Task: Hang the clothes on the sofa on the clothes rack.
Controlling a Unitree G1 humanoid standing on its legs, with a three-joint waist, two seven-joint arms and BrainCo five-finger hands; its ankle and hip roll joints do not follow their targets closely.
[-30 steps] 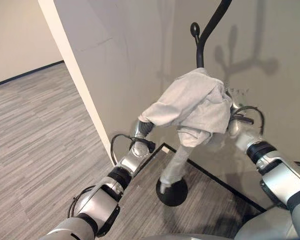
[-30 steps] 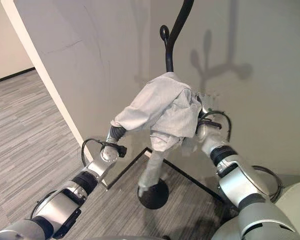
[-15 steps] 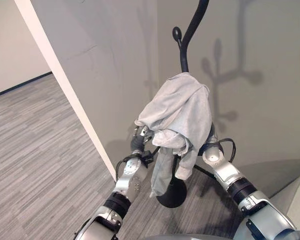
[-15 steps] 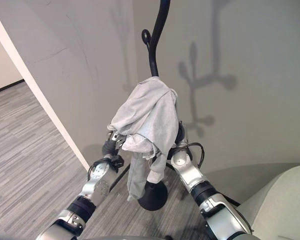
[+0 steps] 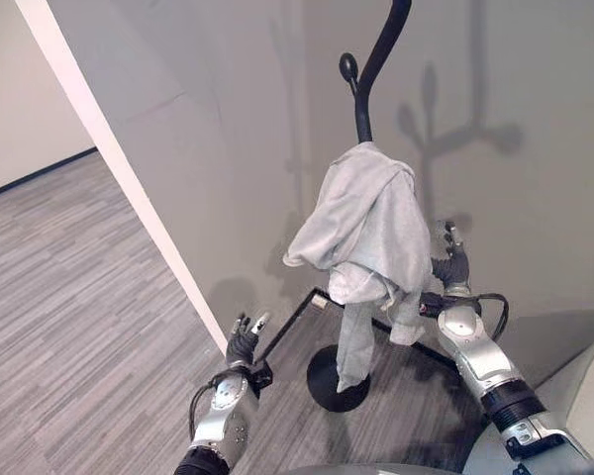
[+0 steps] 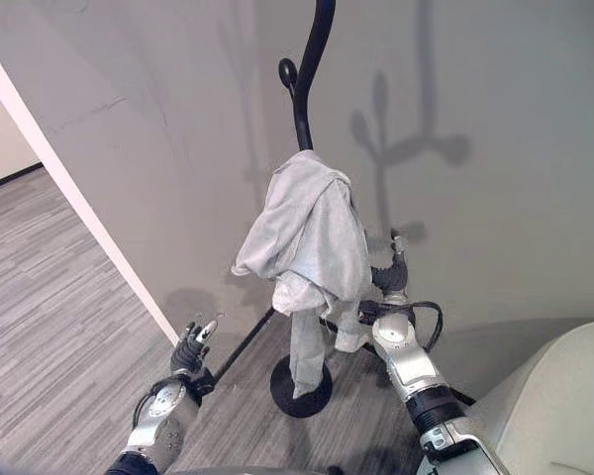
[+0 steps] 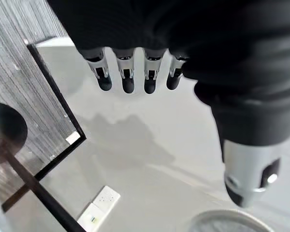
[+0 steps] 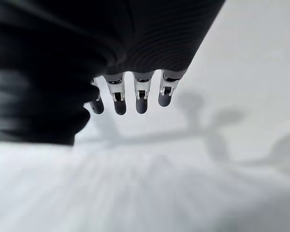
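On the rack a grey garment hangs draped; the right robot hand sits just beside it, fingers spread, holding nothing. Low by the wall, the left robot hand is spread too, well apart from the garment.

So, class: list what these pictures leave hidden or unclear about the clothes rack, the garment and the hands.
- Clothes rack: top cut off by the left eye view's upper edge.
- Which hook carries the grey garment: covered by the cloth.
- Right hand: partly behind the garment.
- Right wrist view: surroundings blurred.
- Left hand: open, holding nothing.
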